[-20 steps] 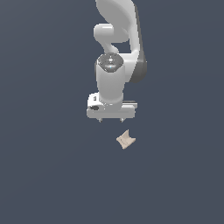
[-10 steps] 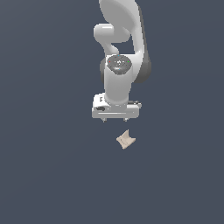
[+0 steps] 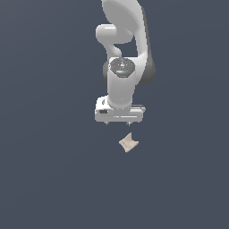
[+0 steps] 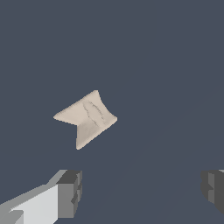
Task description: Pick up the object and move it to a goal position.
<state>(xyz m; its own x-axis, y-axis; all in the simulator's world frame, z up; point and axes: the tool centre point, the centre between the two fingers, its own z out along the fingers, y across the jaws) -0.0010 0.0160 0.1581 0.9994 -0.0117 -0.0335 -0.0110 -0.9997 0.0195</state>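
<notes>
one beige object (image 3: 129, 143) lies near the wide-spread gripper (image 3: 118, 123).

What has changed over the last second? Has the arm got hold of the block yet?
Not yet. In the exterior view the pincer has come down and shifted toward the view's right, closing on the tan block. Its jaws stand open and empty, with the block lying apart from them in the wrist view. The block itself has not moved or turned.
</notes>
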